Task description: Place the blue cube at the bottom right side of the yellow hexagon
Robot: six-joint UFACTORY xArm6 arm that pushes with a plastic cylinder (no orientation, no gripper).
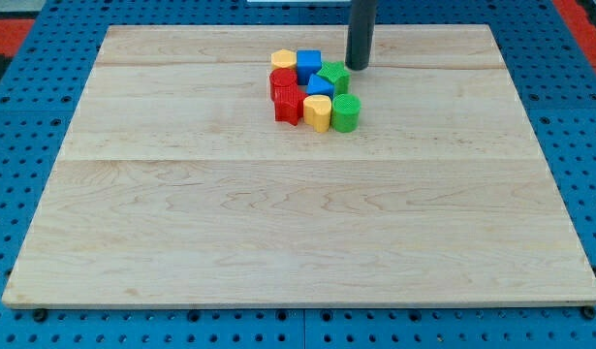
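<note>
The blue cube (309, 64) sits near the view's top centre, touching the right side of the yellow hexagon (284, 60). My tip (357, 67) is at the end of the dark rod, to the right of the blue cube and just right of the green star (333, 77). It stands close to the star; I cannot tell whether it touches it.
The blocks form one tight cluster on the wooden board (298, 223): a red block (282, 82), a red star (290, 104), another blue block (319, 87), a yellow block (318, 111) and a green cylinder (345, 112). Blue pegboard surrounds the board.
</note>
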